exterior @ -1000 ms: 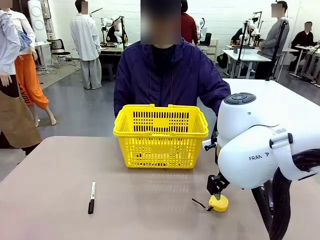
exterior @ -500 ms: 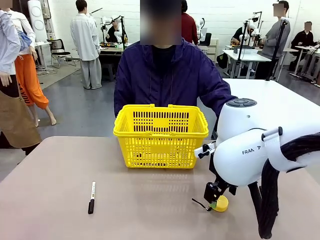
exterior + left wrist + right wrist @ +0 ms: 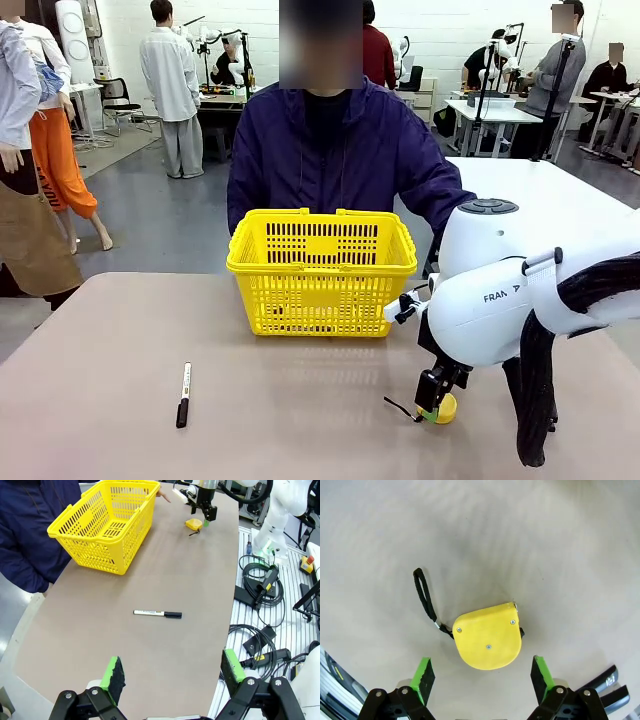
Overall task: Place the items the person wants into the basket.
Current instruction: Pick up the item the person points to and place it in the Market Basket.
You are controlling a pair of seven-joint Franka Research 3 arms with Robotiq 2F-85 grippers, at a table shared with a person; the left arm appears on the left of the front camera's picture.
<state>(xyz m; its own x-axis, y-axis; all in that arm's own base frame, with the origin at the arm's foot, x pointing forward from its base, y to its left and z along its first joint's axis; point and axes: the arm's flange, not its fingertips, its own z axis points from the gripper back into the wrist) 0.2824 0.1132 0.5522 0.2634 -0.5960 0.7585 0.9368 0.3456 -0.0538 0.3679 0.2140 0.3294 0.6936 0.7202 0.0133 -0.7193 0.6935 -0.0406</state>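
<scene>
Room: grey-floored workshop, white tables and people across the upper frame.
Table: tan top, lower frame.
Person: upper centre.
Basket: yellow, centre.
Right gripper: spread wide over tape measure, lower right.
Left gripper: spread wide, holding nothing.
Marker: lower left.

A big robot lab with many work tables.

At 12 o'clock in the front view, past the tan table, white tables stand on a grey floor with more robot arms and people in everyday clothes. At 3 o'clock in the left wrist view, black cables lie on a ribbed metal floor plate beside a white robot base.
</scene>
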